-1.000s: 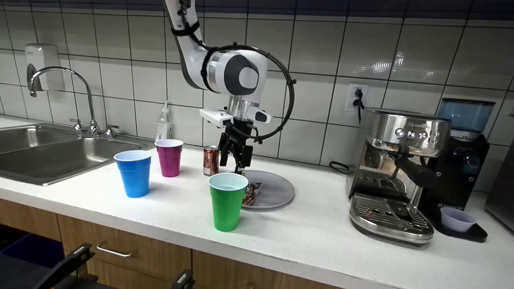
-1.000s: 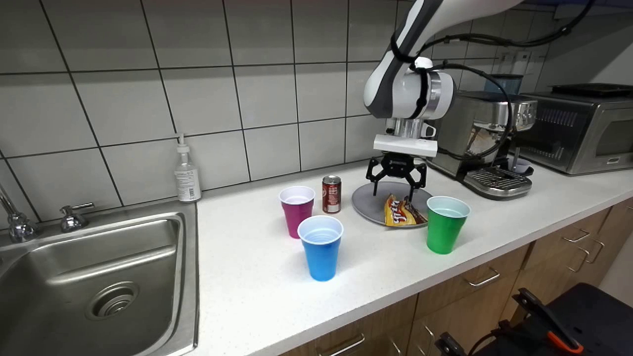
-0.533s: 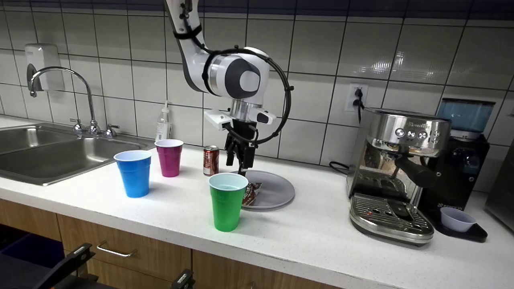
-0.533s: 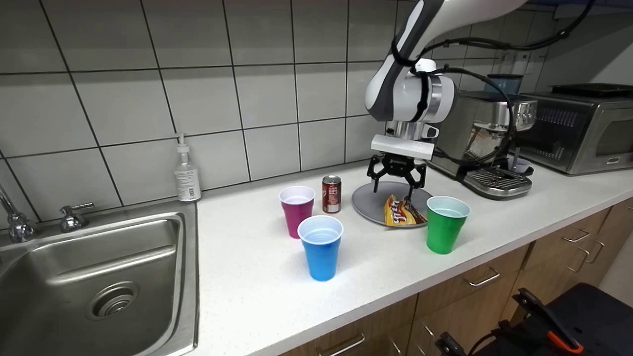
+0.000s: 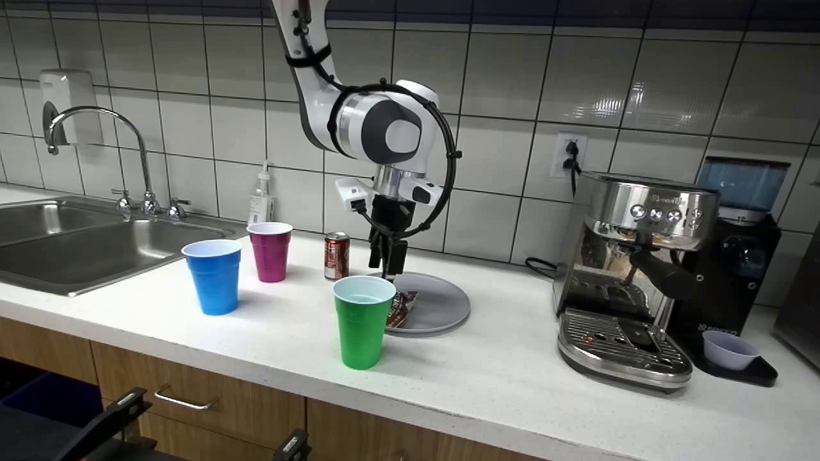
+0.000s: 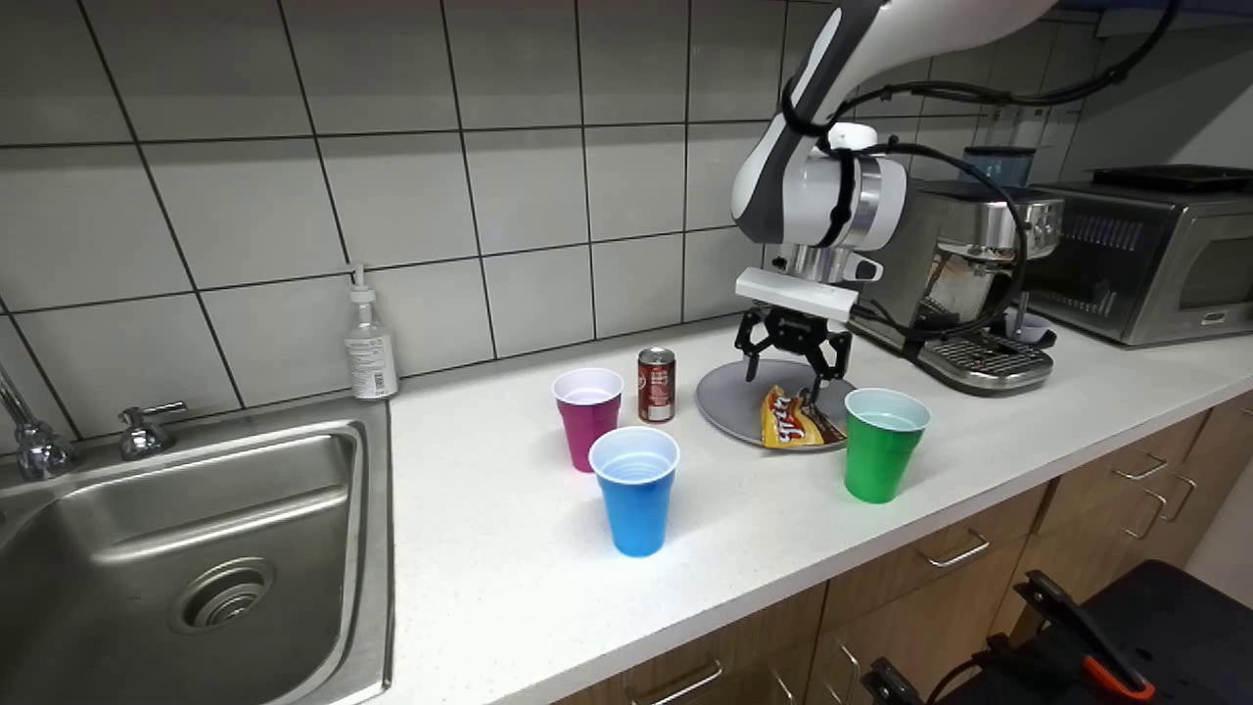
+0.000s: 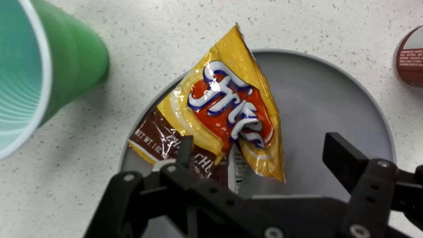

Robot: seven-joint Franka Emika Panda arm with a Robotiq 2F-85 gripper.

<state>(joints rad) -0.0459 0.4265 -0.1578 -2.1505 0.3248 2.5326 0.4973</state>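
Observation:
A crumpled yellow, red and brown snack bag [image 7: 228, 99] lies on a round grey plate [image 7: 324, 99], partly over its rim. My gripper [image 7: 259, 145] is open just above it, with no object gripped. In the wrist view one finger overlaps the bag's brown end, while the opposite finger [image 7: 343, 155] stands over bare plate. Whether the nearer finger touches the bag I cannot tell. An exterior view shows the gripper [image 6: 783, 385] slightly tilted over the plate. From another angle, the green cup [image 5: 365, 326] hides part of the bag [image 5: 401, 308].
Upright beside the plate stands the green cup [image 6: 884, 450]. A red can [image 6: 656, 384], a magenta cup [image 6: 589, 421] and a blue cup [image 6: 636, 499] are on the counter towards the sink [image 6: 372, 548]. A coffee machine [image 5: 634, 275] stands beyond the plate, near the tiled wall.
In the exterior views the arm has shifted a little to the right and downward, and the gripper has tilted slightly. It has stayed open. Bag, plate, cups and can have not moved.

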